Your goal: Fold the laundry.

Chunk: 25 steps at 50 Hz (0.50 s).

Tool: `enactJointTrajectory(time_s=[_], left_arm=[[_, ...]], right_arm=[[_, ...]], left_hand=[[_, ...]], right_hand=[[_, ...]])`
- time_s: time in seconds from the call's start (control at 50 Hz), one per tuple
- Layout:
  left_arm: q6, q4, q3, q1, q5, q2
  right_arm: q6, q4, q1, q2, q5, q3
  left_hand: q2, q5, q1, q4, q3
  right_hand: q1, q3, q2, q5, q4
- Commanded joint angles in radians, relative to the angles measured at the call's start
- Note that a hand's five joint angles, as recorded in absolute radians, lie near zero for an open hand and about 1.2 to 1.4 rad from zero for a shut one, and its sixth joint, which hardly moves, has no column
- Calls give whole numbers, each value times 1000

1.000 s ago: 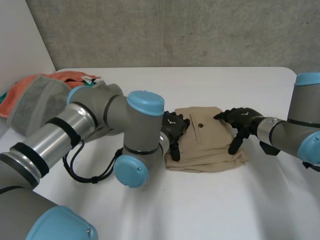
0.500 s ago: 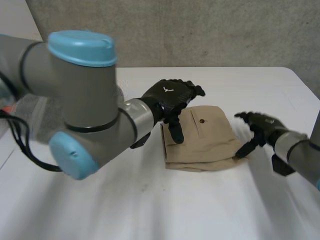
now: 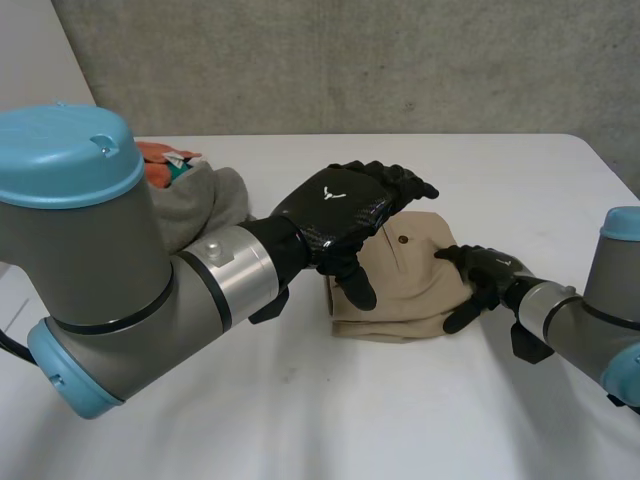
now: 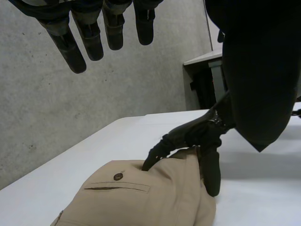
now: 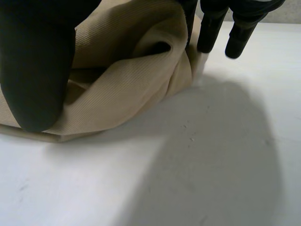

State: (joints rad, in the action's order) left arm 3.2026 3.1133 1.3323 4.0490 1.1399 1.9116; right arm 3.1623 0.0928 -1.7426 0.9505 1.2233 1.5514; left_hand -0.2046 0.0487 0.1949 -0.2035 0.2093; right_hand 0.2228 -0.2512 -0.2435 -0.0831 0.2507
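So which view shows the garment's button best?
Left wrist view: the button is close, beside the pocket slit. The head view shows it as a small dot; the right wrist view faces the folded edge of the garment.

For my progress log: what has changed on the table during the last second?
The left hand lifted off the folded tan trousers and now hovers open above them. The right hand drew back rightward, then returned and grips their right edge. The trousers and laundry pile stayed put.
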Motion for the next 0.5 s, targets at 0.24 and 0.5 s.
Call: enactJointTrajectory(time_s=[0.24,0.5], left_arm=[[2,2,-27,-10,-2,-8],[2,1,-99,-33,0,3]], right_arm=[[74,2,-46,-82,18,-146],[183,36,110,-231,145,-540]], left_hand=[[20,-39,-11,19,-25],[20,-39,-11,19,-25]], right_hand=[[1173,-1145,-1153,-1139,1146],[1173,-1145,-1153,-1139,1146]])
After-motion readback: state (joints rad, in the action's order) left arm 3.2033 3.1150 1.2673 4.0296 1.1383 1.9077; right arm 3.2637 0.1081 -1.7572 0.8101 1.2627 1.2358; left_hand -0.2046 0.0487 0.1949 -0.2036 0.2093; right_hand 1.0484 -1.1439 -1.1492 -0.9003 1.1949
